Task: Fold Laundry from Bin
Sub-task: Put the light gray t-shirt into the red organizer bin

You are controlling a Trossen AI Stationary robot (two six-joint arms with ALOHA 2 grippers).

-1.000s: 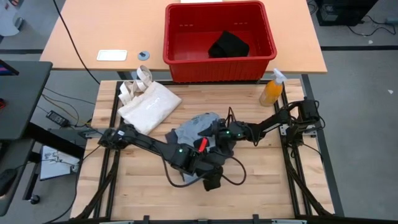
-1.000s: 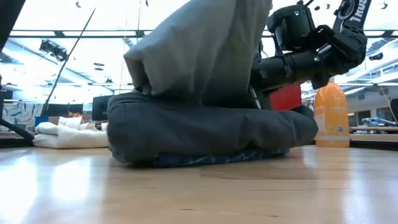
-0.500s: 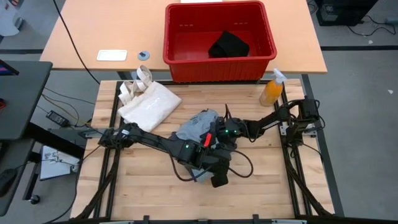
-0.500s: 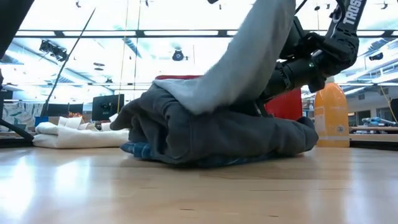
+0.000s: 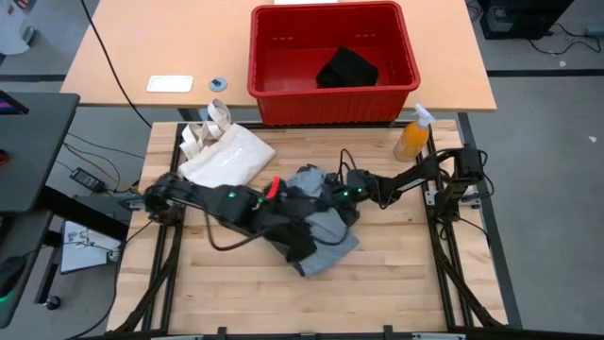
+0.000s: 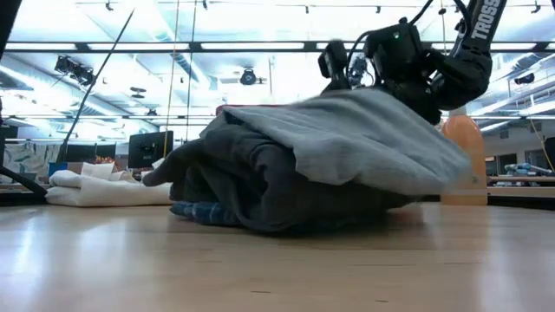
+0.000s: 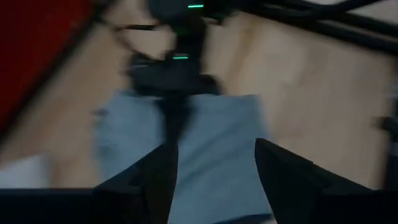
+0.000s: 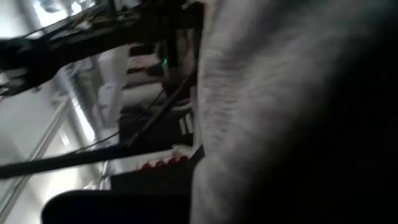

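Observation:
A heap of laundry [image 5: 321, 222] lies mid-table. Its light grey piece [image 6: 373, 147] is draped over a dark charcoal-grey piece [image 6: 234, 178], with a bit of blue plaid [image 6: 201, 212] at the bottom against the wood. My left gripper [image 7: 214, 149] hovers open above the heap's near side [image 5: 304, 253], with nothing between its fingers. My right gripper [image 5: 332, 195] reaches in from the table's right and is shut on grey cloth at the heap's far right side. A black piece [image 5: 346, 68] lies inside the red bin [image 5: 283, 90]. My right gripper has grey cloth at the heap's far right part [image 7: 186, 127]. Its fingers come in nearly level from the table's right. Cloth fills about half of its own wrist view, so the layers and the exact part do not show. The garment rests on the heap.
The cream tote bag [image 5: 226, 161] lies at the far left of the table. An orange spray bottle [image 5: 412, 137] stands at the far right. The bin sits on the desk beyond the far edge. Bare wood stretches along the near edge [image 5: 311, 302].
The light grey piece hung high from my left gripper. It has come down and now lies draped over the heap. My left gripper has drawn up and back toward the table's left, free of the cloth. My right gripper has rolled at the heap's far right side.

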